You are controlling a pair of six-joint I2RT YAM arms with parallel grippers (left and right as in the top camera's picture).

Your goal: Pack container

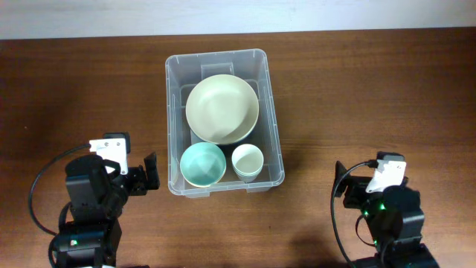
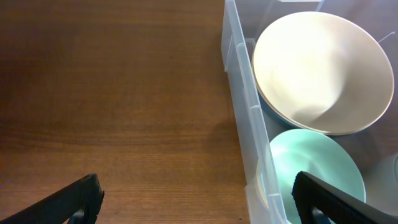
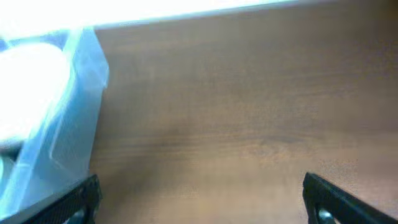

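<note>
The clear plastic container point(image 1: 172, 112) stands at the table's middle. Inside lie a large cream bowl point(image 1: 222, 109), a small teal bowl point(image 1: 202, 164) and a small white cup point(image 1: 247, 161). My left gripper point(image 1: 151, 175) is open and empty, just left of the container's near left corner. In the left wrist view its fingers point(image 2: 199, 202) straddle the container wall point(image 2: 245, 112), with the cream bowl point(image 2: 323, 68) and teal bowl point(image 2: 317, 168) beyond. My right gripper point(image 1: 339, 182) is open and empty, right of the container. Its fingers point(image 3: 202, 199) hover over bare wood, the container point(image 3: 68, 118) at the left.
The brown wooden table point(image 1: 372, 97) runs to a pale wall at the far edge. Black cables trail from the cameras on both grippers near the front.
</note>
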